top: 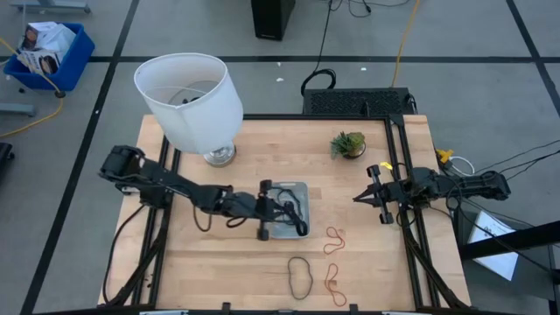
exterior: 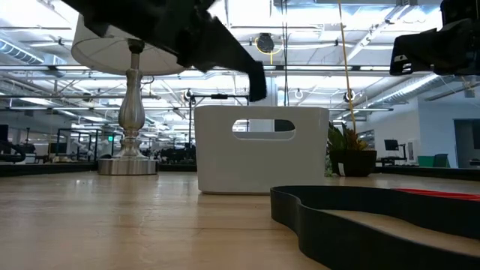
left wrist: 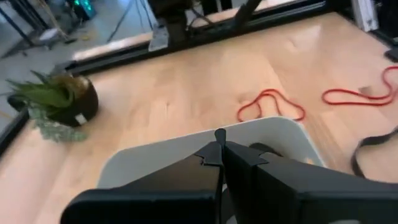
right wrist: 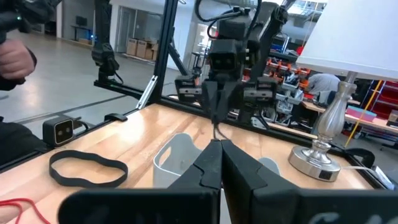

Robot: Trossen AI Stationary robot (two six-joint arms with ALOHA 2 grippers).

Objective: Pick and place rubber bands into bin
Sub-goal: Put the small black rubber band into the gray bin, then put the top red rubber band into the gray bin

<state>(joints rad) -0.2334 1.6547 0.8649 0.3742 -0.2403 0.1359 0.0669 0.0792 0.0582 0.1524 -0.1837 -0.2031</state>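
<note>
Black rubber band fills the low camera's foreground, loose on the counter.
Left end effector hangs over the bin, fingers together; can't tell if it holds a band. Remaining rubber bands lie on the counter's near side of the bin, black loop long axis front-to-back. Left arm is nearer. Right end effector waits shut.

White-shaded lamp on wooden table, small potted plant, blue crate on floor
</note>
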